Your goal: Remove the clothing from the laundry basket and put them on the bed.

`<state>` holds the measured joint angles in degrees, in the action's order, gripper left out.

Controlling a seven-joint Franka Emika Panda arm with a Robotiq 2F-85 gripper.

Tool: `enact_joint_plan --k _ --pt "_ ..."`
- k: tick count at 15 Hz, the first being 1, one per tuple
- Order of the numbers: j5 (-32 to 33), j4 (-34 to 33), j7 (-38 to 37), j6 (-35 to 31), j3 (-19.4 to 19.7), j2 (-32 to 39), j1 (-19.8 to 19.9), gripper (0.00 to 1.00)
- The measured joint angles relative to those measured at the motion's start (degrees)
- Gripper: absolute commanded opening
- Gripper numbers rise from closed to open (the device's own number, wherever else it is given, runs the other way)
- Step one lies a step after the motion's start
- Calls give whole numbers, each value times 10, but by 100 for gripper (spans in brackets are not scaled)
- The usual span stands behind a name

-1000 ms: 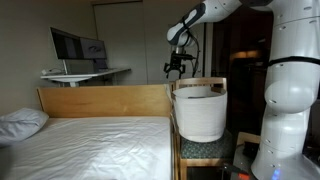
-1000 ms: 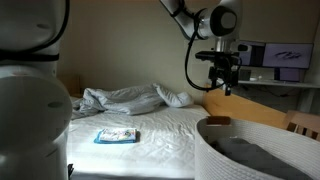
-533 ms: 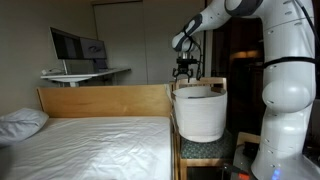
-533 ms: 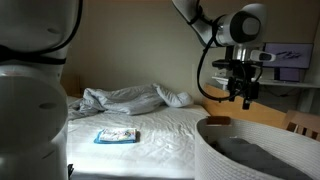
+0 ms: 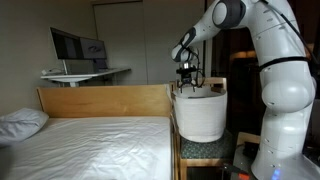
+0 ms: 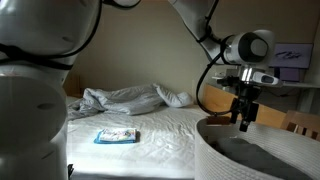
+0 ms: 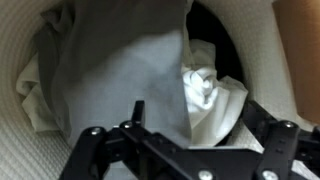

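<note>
The white laundry basket (image 5: 198,115) stands at the end of the bed (image 5: 90,142); its rim fills the lower right of an exterior view (image 6: 235,165). A grey garment (image 7: 115,70) and a crumpled white garment (image 7: 205,88) lie inside it; the grey one also shows in an exterior view (image 6: 250,152). My gripper (image 5: 187,86) hangs just over the basket's mouth (image 6: 243,122). In the wrist view its fingers (image 7: 185,138) are spread wide and empty above the clothes.
The wooden bed board (image 5: 100,100) runs next to the basket. A pillow (image 5: 20,123), crumpled bedding (image 6: 125,98) and a small blue packet (image 6: 115,136) lie on the bed. A desk with a monitor (image 5: 78,45) stands behind.
My gripper has moved from above the bed board across and down to the basket's mouth. The clothes have not moved.
</note>
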<state>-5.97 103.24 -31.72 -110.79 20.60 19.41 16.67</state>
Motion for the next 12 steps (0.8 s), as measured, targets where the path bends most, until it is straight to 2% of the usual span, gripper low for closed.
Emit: enact_joint_plan --k 7,12 --pt "-24 -52 -8 105 -3 92 12 100" --pt "-5 -71 -10 112 -3 111 8 100"
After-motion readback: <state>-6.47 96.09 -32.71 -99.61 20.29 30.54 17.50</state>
